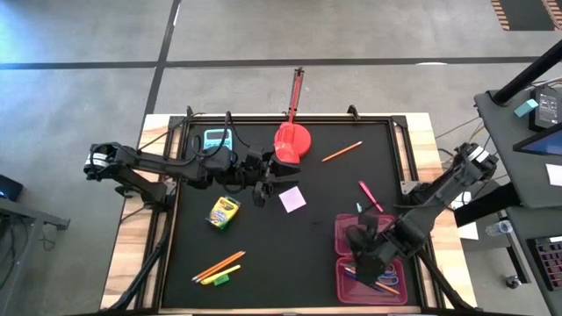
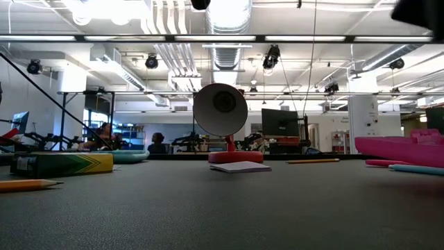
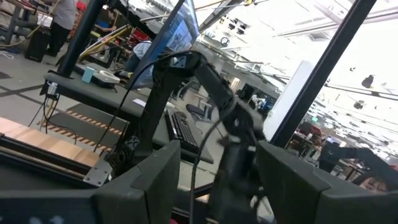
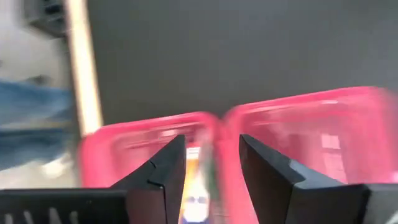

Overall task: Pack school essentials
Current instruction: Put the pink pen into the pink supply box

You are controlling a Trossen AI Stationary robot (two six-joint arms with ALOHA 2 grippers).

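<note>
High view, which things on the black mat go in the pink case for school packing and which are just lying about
For packing: crayon box, pink note pad, orange pencil, pink pen, pencils near the front edge.

Lying about: calculator, red lamp.

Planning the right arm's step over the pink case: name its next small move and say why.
Probably lift the right pincer straight up, clear of the pink case. Its fingers stand apart over the case with nothing between them, and pens already lie inside, so that drop looks done. The pink pen lies on the mat just beyond the case, a likely next pick. The left pincer waits by the red lamp.
</note>
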